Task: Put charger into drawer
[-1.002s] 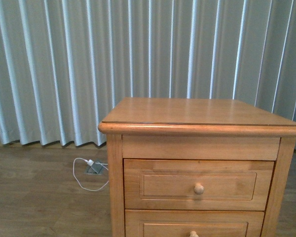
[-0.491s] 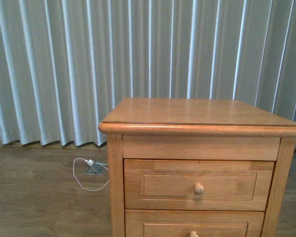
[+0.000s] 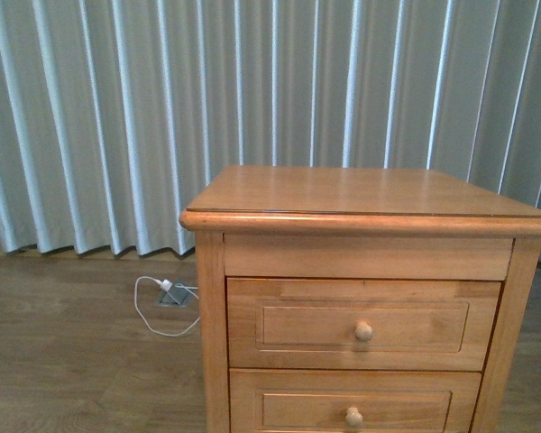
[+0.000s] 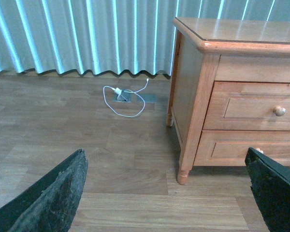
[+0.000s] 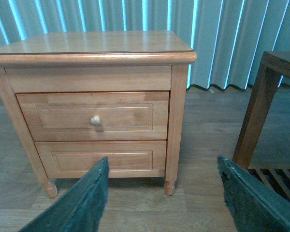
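The drawer [image 3: 363, 325] is the upper one of the honey-coloured nightstand [image 3: 361, 194] and it is shut, with a round knob [image 3: 364, 331]. It also shows in the left wrist view [image 4: 246, 107] and the right wrist view [image 5: 125, 116]. The charger is the white plug with a cable by the floor socket left of the nightstand. My left gripper [image 4: 165, 164] is open and empty, low over the wood floor to the left of the nightstand. My right gripper [image 5: 162, 166] is open and empty, in front of the nightstand's right front leg. Neither arm shows in the front view.
The charger, a white cable with a white plug [image 3: 165, 299], lies on the floor by a floor socket left of the nightstand, also in the left wrist view [image 4: 123, 96]. A second drawer [image 3: 352, 410] sits below. Grey curtains [image 3: 117, 117] hang behind. A dark wooden table [image 5: 273, 92] stands right of the nightstand.
The front view has shifted: the nightstand sits a little higher in the picture and more of the lower drawer shows. Nothing on the scene has moved.
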Robot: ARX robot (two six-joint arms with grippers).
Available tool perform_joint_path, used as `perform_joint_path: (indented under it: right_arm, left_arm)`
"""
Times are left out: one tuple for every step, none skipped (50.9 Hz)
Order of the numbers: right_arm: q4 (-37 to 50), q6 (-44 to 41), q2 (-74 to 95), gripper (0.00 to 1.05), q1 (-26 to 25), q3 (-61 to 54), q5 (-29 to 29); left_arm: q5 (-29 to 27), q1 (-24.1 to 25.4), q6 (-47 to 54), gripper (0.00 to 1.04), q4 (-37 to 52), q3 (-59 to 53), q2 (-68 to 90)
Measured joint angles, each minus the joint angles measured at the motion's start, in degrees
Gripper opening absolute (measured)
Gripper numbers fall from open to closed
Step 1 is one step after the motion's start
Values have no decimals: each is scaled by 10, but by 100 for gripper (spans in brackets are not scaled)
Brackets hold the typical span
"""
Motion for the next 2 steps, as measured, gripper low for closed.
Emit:
perform_joint_path:
  right_arm:
    - [0,0,0,74,0,0,0]
    - [0,0,0,77,0,0,0]
  left_arm:
    - [0,0,0,99,0,0,0]
    - [0,0,0,99,0,0,0]
